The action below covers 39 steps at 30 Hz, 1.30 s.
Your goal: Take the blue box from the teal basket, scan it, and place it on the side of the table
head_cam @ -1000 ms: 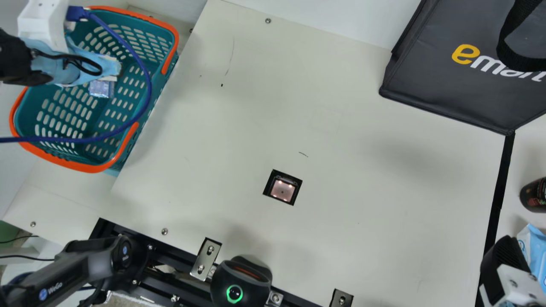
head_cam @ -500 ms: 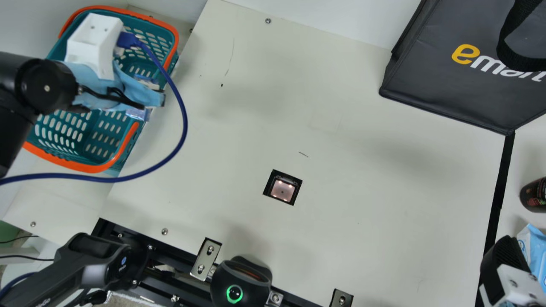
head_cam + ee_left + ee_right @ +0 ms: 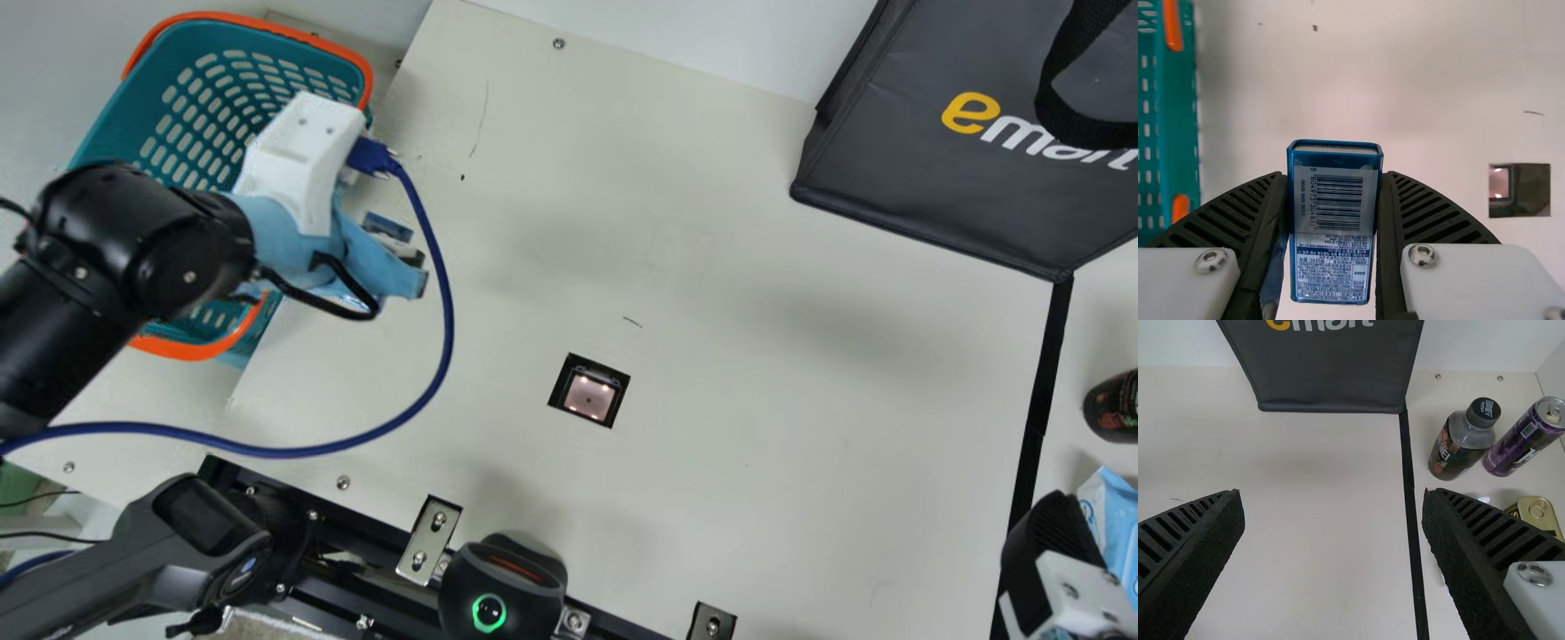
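Note:
In the main view my left gripper [image 3: 404, 271] hangs over the table's left part, just right of the teal basket [image 3: 133, 116]. The blue box [image 3: 388, 228] is partly hidden by it there. From the left wrist, my gripper [image 3: 1333, 200] is shut on the blue box [image 3: 1335, 227], whose barcode side faces the camera. The scanner window [image 3: 589, 396] glows in the tabletop, apart from the box. My right gripper [image 3: 1053, 560] is at the main view's lower right edge; in the right wrist view the gripper [image 3: 1331, 500] stands open with nothing between its fingers.
A dark grey bag [image 3: 942, 178] stands at the back right. Beyond the black tape line [image 3: 1410, 487] are a dark bottle [image 3: 1463, 440], a purple can [image 3: 1528, 437] and a gold tin [image 3: 1538, 513]. A black device [image 3: 502, 587] sits at the front edge.
My left gripper has moved from inside the basket, rightward and toward the table's front, carrying the blue box over the tabletop. The right arm has kept still.

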Each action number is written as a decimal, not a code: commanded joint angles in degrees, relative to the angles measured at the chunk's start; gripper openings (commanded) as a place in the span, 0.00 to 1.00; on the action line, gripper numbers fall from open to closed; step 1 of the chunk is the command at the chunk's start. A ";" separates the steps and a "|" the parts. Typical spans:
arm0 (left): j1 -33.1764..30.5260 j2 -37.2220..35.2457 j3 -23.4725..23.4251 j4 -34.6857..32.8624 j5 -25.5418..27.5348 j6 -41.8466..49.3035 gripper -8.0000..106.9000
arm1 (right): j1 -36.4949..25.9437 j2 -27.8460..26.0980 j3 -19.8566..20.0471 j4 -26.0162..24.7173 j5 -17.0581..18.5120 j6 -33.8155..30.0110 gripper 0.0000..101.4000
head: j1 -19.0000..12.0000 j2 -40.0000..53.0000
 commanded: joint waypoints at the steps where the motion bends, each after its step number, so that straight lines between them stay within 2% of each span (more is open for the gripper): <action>1: -4.08 0.20 0.25 0.52 0.28 -3.06 0.00 | 0.00 0.00 0.00 0.00 0.00 0.00 0.94 | -1.66 0.14; 8: -11.59 2.35 0.73 1.16 0.77 -12.36 0.00 | 0.00 0.00 0.00 0.00 0.00 0.00 0.94 | -1.66 0.14; 17: -18.05 7.01 0.53 0.10 -1.03 -23.19 0.00 | 0.00 0.00 0.00 0.00 0.00 0.00 0.94 | -1.66 0.14; 25: -21.80 11.69 0.05 -1.30 -4.37 -29.58 0.00 | 0.00 0.00 0.00 0.00 0.00 0.00 0.94 | -1.66 0.14; 39: -27.80 21.01 -0.26 0.25 -11.43 -36.34 0.00 | 0.00 0.00 0.00 0.00 0.00 0.00 0.94 | -1.66 0.14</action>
